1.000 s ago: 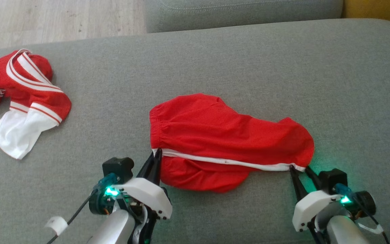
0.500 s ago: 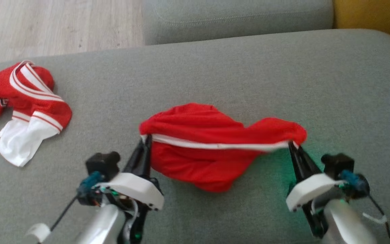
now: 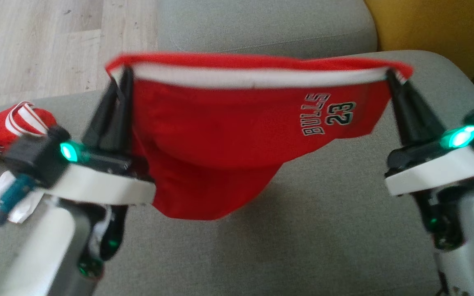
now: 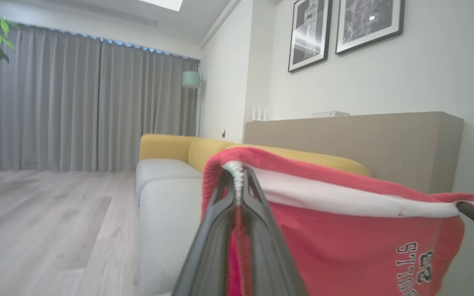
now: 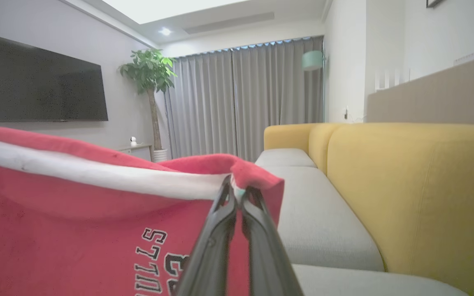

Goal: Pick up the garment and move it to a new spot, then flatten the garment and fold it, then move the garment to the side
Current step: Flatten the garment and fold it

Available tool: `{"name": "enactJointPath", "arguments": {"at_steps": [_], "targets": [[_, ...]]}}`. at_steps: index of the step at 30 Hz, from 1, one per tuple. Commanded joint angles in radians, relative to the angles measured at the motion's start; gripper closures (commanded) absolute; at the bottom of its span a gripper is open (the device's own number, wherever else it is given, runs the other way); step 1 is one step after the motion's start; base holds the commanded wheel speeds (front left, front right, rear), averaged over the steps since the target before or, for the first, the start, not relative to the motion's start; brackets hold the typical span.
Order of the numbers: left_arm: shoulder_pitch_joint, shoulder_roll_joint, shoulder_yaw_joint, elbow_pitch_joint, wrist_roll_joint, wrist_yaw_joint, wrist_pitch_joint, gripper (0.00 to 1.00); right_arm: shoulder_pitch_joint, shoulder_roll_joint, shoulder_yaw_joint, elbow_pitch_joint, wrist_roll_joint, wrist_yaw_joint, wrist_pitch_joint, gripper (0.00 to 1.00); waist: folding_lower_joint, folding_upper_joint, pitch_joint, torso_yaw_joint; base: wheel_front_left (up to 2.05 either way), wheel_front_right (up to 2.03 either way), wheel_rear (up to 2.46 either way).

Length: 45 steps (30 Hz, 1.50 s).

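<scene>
The garment [image 3: 237,127] is a pair of red shorts with a white side stripe and "BULLS 23" print. It hangs in the air above the grey sofa seat [image 3: 323,230], stretched between both grippers. My left gripper [image 3: 121,74] is shut on the striped edge at the left end, and my right gripper [image 3: 390,74] is shut on it at the right end. In the left wrist view the left gripper [image 4: 237,174] pinches the white stripe of the garment [image 4: 344,242]. The right wrist view has the right gripper [image 5: 237,193] clamped on the garment [image 5: 76,230] corner.
A second red and white garment [image 3: 2,131] lies crumpled at the seat's left edge, partly behind my left arm. Wooden floor [image 3: 35,45] lies beyond the seat's left. A yellow backrest [image 3: 438,28] rises at the far right, also in the right wrist view [image 5: 405,185].
Both grippers have lifted the garment off the seat and stretched it taut; the right gripper closed on its corner. The head camera has tilted, shifting the whole picture.
</scene>
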Motion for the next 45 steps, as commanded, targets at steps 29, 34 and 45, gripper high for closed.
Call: {"name": "enactJointPath", "arguments": {"at_steps": [29,34,45], "targets": [[-0.893,0.004,0.045,0.462,0.151,-0.183,-0.137,1.0,-0.766,0.074,-0.07,0.277,-0.206,0.004,-0.083,1.0,0.0001,0.0,0.38,-0.024,0.0,0.0,0.0],[-0.881,-0.05,0.031,0.607,0.136,-0.193,-0.22,1.0,-0.744,0.119,-0.043,0.397,-0.222,0.004,-0.174,1.0,0.0001,0.0,0.439,-0.016,0.0,0.0,0.0],[-0.59,-0.135,0.008,0.715,0.07,-0.223,-0.308,1.0,-0.52,0.132,-0.013,0.571,-0.183,0.004,-0.3,1.0,0.0001,0.0,0.449,0.015,0.0,0.0,0.0]]}}
